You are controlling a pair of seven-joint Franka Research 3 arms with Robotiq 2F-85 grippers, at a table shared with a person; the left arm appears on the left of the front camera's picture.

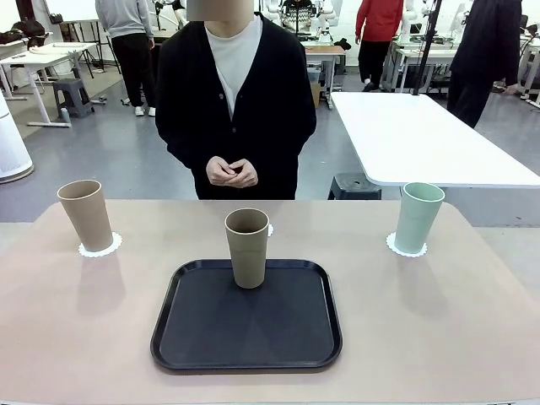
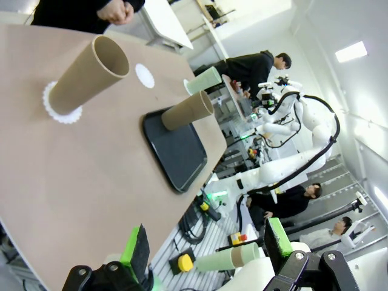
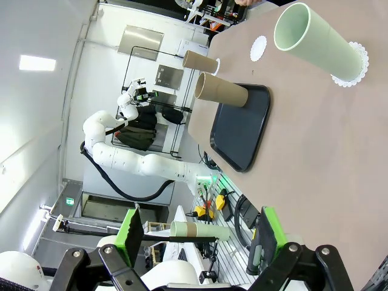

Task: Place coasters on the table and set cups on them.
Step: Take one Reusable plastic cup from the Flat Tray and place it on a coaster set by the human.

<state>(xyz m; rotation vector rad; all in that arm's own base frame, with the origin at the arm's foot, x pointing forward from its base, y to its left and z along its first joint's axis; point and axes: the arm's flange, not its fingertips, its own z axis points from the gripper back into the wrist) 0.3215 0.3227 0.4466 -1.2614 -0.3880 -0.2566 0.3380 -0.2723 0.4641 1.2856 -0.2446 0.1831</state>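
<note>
The upright tan cup (image 1: 247, 246) stands at the tray's (image 1: 245, 342) far edge, the bare coaster (image 2: 144, 75) just beyond on the counter (image 1: 439, 321). The left fingers (image 2: 136, 248) and right fingers (image 3: 128, 233) gape empty, roughly equally near.

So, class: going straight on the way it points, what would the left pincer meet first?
Probably the black tray, ahead of the tan cup standing on it, though depth is unclear and the table edge could come first.
</note>
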